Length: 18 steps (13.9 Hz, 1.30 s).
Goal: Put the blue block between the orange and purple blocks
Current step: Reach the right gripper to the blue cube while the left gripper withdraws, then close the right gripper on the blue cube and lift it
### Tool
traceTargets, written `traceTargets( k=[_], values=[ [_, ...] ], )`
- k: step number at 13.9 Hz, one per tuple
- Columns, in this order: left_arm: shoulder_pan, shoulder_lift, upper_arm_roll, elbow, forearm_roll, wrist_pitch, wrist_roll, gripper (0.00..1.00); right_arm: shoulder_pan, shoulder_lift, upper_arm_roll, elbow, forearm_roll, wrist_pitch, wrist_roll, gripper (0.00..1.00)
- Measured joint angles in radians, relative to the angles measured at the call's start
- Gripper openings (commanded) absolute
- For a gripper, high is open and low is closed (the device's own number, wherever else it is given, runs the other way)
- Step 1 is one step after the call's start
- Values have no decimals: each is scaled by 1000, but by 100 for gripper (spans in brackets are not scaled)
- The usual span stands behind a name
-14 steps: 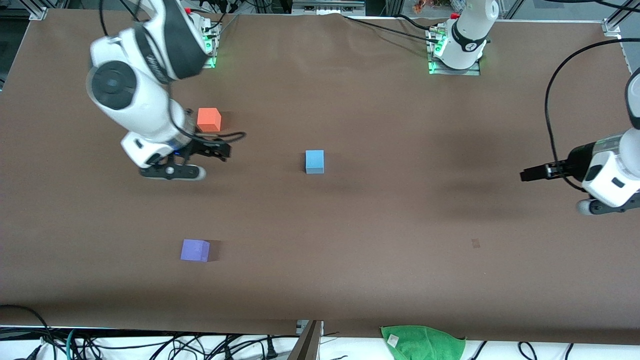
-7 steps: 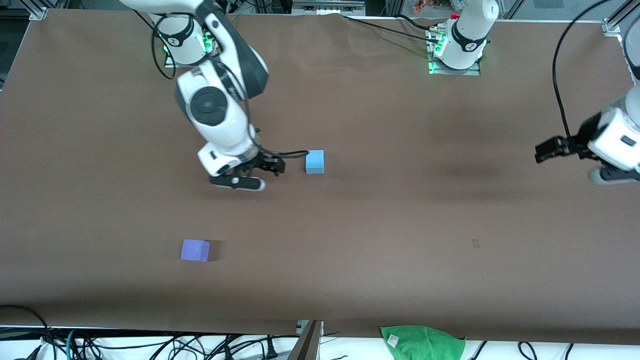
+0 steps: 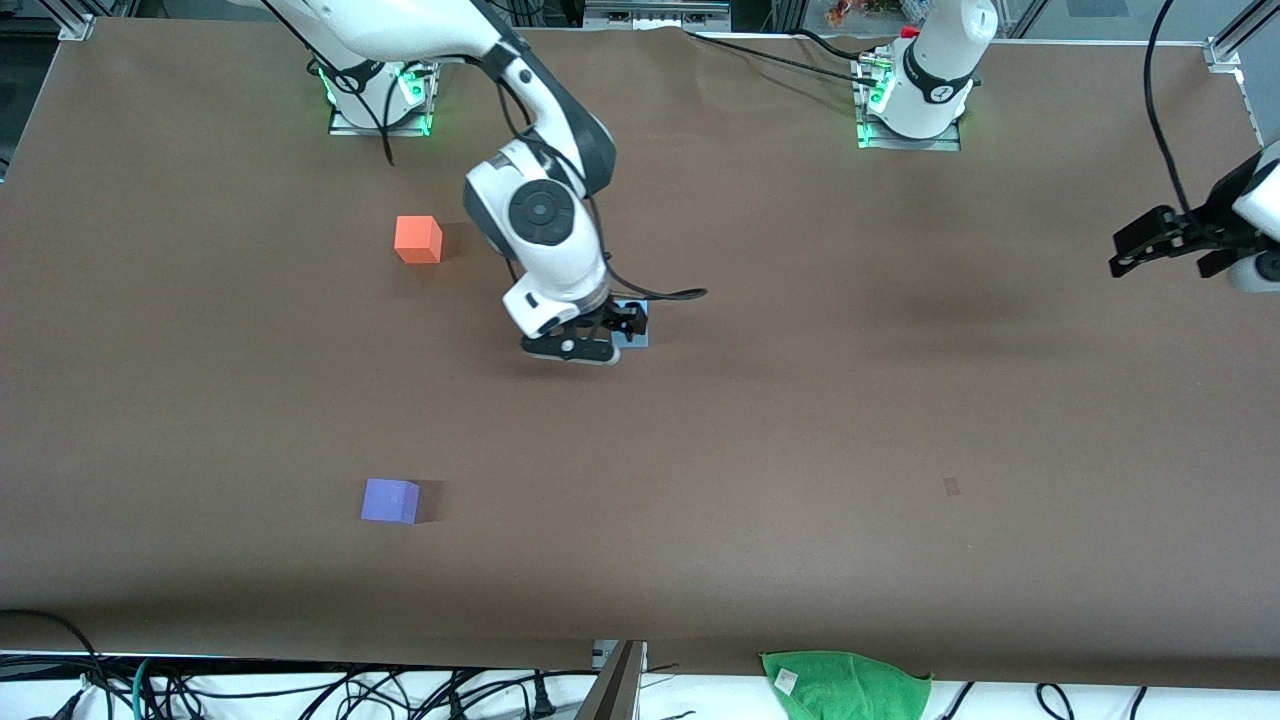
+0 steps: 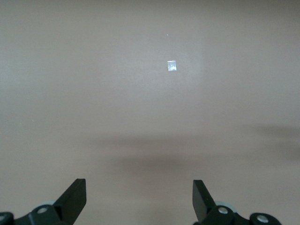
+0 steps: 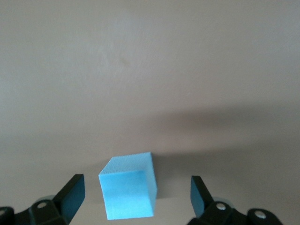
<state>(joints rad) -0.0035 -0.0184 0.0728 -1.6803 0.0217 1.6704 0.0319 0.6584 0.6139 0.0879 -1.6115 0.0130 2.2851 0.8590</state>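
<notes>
Brown table (image 3: 800, 420), right gripper (image 3: 617, 330) held wide open over the blue block (image 5: 129, 192), a plain matte sky-blue cube seated mid-table between the spread fingers, untouched, left gripper (image 3: 1160, 243) parked open at the left arm's end, orange block (image 3: 418, 240) and purple block (image 3: 390, 501) set well apart.

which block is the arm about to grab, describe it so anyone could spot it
On the brown table, find the right gripper, open over mid-table. The blue block sits under it, sky-blue, unlike the orange block and purple block.

matte foam-like blue block (image 5: 129, 192), matte brown table covering (image 3: 800, 420), fuzzy green cloth (image 3: 848, 684)
</notes>
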Motion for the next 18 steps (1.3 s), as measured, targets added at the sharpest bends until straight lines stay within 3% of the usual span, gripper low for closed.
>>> traceTargets(
  k=[6, 14, 15, 18],
  values=[
    [8, 33, -1, -1, 0, 109, 7, 100, 47, 60, -2, 3, -11, 35, 26, 100],
    [-15, 39, -5, 11, 0, 33, 7, 100, 68, 93, -2, 3, -26, 37, 26, 100],
    [-13, 40, -3, 12, 0, 33, 7, 100, 69, 94, -2, 3, -26, 37, 26, 97],
    [-3, 40, 0, 14, 0, 33, 7, 100, 70, 98, -2, 3, -27, 38, 26, 76]
  ],
)
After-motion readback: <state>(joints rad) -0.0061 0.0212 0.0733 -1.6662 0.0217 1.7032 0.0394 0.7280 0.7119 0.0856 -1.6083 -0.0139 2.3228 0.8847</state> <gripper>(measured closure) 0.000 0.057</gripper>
